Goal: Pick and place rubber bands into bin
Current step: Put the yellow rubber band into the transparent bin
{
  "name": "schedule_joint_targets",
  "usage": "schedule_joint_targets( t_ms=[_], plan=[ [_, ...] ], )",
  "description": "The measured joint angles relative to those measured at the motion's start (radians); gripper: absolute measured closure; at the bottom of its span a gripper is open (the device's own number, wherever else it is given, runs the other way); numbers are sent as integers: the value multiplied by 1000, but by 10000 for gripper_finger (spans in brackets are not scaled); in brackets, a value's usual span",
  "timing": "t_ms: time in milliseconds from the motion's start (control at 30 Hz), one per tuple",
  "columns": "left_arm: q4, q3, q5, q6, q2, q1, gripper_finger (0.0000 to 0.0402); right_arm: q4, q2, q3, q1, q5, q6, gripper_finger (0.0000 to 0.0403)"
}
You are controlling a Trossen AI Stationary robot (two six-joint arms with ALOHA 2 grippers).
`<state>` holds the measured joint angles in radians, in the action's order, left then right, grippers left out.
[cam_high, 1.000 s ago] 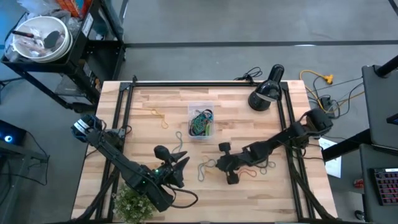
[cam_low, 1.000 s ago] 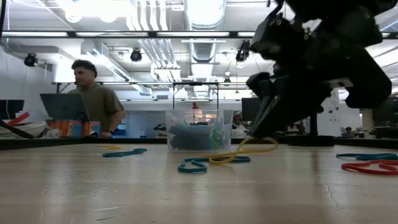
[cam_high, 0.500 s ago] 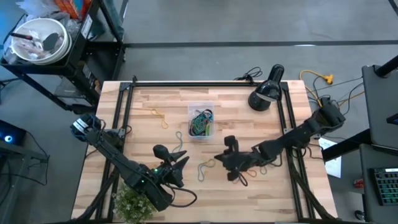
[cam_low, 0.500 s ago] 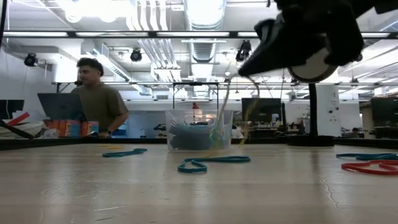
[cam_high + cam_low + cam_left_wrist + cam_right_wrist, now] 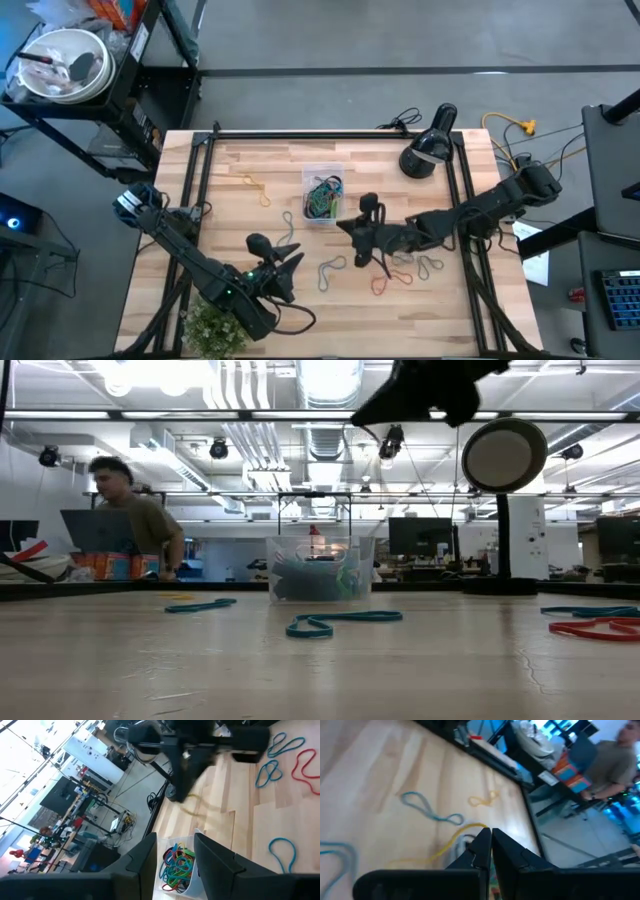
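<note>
The right gripper (image 5: 352, 228) hangs above the table (image 5: 270, 290), just beside the bin (image 5: 323, 194) on its near right side, fingers (image 5: 485, 847) pinched together on a yellow rubber band (image 5: 455, 840) that dangles from the tips. The bin, clear plastic, sits at mid-table and already holds a tangle of coloured bands (image 5: 176, 867). Loose bands lie on the wood: a teal loop (image 5: 340, 622), a red one (image 5: 392, 280), a yellow one (image 5: 255, 185). The left gripper (image 5: 290, 262) hovers near the front edge, fingers (image 5: 212, 865) partly apart, holding nothing
</note>
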<state>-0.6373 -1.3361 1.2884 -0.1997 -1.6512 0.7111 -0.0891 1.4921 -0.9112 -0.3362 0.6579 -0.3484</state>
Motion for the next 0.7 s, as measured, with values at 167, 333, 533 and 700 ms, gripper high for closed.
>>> schedule_joint_targets(
  t_ms=[167, 333, 533, 700],
  plan=[
    [0, -2, -1, 1, 0, 14, 286, 1, 0, -54, 69, 0, -71, 395],
    [0, -4, -1, 25, 0, 36, 286, 0, 0, -94, 148, -34, -104, 395],
    [0, -4, -2, 49, 2, 58, 286, -22, 0, -98, 248, -132, -92, 395],
    [0, -4, -2, 50, 3, 72, 286, -22, 0, -93, 321, -221, -46, 395]
  ],
)
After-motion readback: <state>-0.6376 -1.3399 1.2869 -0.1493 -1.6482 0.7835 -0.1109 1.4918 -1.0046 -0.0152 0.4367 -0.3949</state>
